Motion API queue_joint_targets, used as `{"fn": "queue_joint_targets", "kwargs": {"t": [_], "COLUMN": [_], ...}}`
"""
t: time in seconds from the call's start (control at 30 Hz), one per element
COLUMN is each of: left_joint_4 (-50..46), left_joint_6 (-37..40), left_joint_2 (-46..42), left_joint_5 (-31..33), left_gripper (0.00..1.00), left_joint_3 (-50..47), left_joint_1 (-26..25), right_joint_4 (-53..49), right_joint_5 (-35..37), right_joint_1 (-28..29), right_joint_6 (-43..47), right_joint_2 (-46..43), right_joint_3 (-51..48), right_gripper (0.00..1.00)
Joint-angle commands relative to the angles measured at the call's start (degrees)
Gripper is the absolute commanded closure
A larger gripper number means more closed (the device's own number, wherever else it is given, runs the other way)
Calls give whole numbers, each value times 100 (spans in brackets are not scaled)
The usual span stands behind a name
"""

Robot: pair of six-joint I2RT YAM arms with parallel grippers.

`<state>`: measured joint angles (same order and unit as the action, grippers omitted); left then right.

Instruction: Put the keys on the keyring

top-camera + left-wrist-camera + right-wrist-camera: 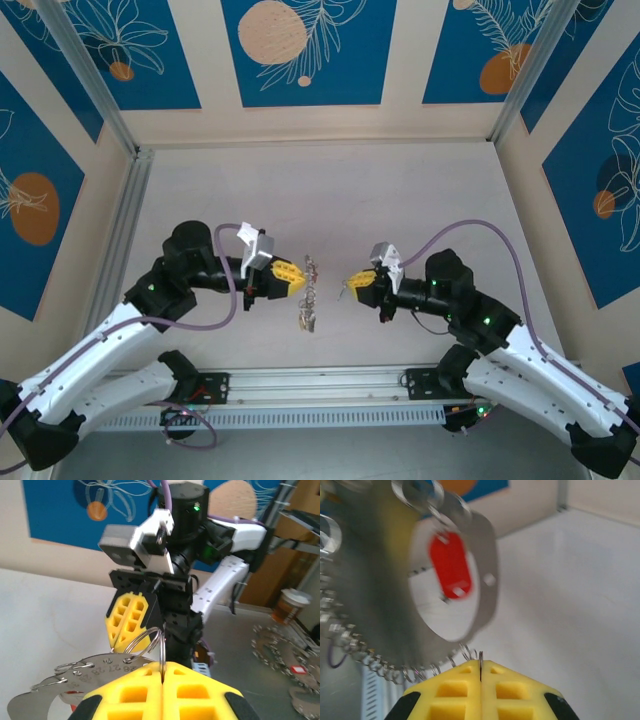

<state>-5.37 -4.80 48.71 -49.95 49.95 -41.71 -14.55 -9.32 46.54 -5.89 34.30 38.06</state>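
The keyring (310,296) stands edge-on above the counter (320,190), right at the left pincer's tips, with its long axis running near to far. The left pincer (300,283) is clamped on a thin wire loop (150,644) of its fringe from the left. The right pincer (351,285) pinches a separate small ring, well short of the keyring. A red key (451,571) shows through the ring's hole, likely on the side facing the right arm.

- Worktop (330,200): pale, across the middle of the top view.
- Panels (300,50): blue with leaf and orange-disc prints, along the top and sides.
- Rail (320,385): silvery, along the lower edge.
- Cup (291,604): lidded, at the right edge of the left wrist view.
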Motion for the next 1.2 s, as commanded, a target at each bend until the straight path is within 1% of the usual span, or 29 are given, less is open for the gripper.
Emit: {"fn": "queue_joint_targets", "kwargs": {"t": [0.0,0.3,0.53,0.73,0.9,1.17], "left_joint_4": [-308,-325,-373,-140,-41,-19], "left_joint_6": [375,462,583,484,427,431], "left_joint_2": [86,294,411,332,307,292], "left_joint_5": [-778,-1041,-1157,-1082,-1061,-1072], "left_gripper": [100,100,100,100,100,100], "left_joint_3": [410,548,621,461,401,392], "left_joint_1": [52,49,58,56,51,52], "right_joint_4": [143,538,1333,1511,1518,1396], "right_joint_5": [-897,-1635,-1843,-1220,-1039,-739], "right_joint_1": [101,117,159,457,754,968], "right_joint_6": [465,581,296,361,507,624], "right_joint_2": [-56,229,561,586,643,720], "right_joint_3": [365,771,738,749,823,946], "right_gripper": [100,100,100,100,100,100]}}
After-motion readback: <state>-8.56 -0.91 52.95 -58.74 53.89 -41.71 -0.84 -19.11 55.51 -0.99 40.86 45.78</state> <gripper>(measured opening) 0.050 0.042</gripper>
